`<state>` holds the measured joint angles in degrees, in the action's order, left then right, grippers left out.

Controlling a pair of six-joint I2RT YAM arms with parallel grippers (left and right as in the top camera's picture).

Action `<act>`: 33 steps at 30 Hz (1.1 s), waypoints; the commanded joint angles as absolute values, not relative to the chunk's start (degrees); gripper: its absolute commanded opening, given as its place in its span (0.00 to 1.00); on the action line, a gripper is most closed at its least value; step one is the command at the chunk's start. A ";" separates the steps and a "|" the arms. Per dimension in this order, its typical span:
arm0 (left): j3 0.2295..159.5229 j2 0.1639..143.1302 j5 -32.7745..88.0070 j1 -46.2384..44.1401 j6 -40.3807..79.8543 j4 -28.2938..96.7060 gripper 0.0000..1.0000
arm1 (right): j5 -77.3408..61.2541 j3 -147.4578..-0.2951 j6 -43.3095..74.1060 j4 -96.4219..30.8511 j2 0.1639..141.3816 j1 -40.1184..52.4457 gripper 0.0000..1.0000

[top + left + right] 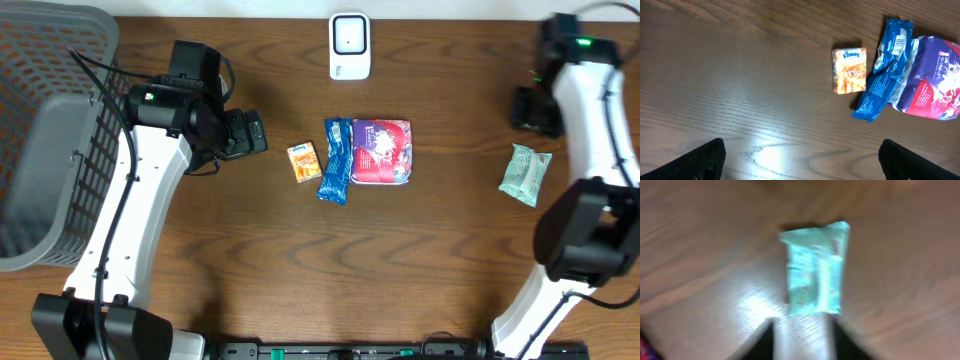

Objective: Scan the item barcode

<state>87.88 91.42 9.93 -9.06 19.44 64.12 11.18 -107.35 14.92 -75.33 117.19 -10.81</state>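
**Overhead showing no pack at the scanner (349,45)**

The green pack (525,173) is lying on the worktop (450,260), near the right tool (528,110) and unheld; blur is hiding that tool's opening. The left tool (248,132) is hanging wide and empty near the tissues (304,161). Picking up and scanning are looking undone.

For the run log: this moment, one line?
left gripper open | right gripper near green packet, jaws unclear | Kleenex pack, blue packet, purple pack mid-table | scanner: no item
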 commanded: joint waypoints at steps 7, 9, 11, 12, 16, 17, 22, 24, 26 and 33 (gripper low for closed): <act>88.18 91.66 9.37 -8.80 19.09 64.31 0.98 | -0.01 -93.25 13.19 -65.01 117.32 -19.09 0.01; 88.18 91.66 9.37 -8.80 19.09 64.31 0.98 | -0.36 -90.15 13.19 -61.69 117.32 -19.07 0.01; 88.18 91.66 9.37 -8.80 19.09 64.31 0.98 | -0.30 -87.26 13.21 -58.81 117.32 -19.03 0.01; 88.18 91.66 9.37 -8.80 19.09 64.31 0.98 | -0.30 -86.04 13.21 -57.58 117.32 -19.03 0.02; 88.18 91.66 9.37 -8.80 19.09 64.31 0.98 | -1.17 -80.36 13.17 -51.31 117.32 -18.79 0.02; 88.18 91.66 9.37 -8.80 19.09 64.31 0.98 | -1.76 -79.13 13.13 -49.98 117.32 -18.61 0.01; 88.18 91.66 9.37 -8.80 19.09 64.31 0.98 | -8.73 -77.45 9.98 -47.33 117.32 -16.58 0.01; 88.18 91.66 9.37 -8.80 19.09 64.31 0.98 | -10.22 -79.44 9.10 -48.86 117.08 -15.42 0.01; 88.18 91.66 9.37 -8.80 19.09 64.31 0.98 | -9.72 -83.13 9.10 -52.05 116.66 -14.33 0.01; 88.18 91.66 9.37 -8.80 19.09 64.31 0.98 | 0.38 -97.47 11.86 -66.24 116.44 -14.28 0.01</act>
<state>87.88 91.42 9.93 -9.06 19.44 64.14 -6.02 -92.68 10.24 -63.90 116.92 -13.56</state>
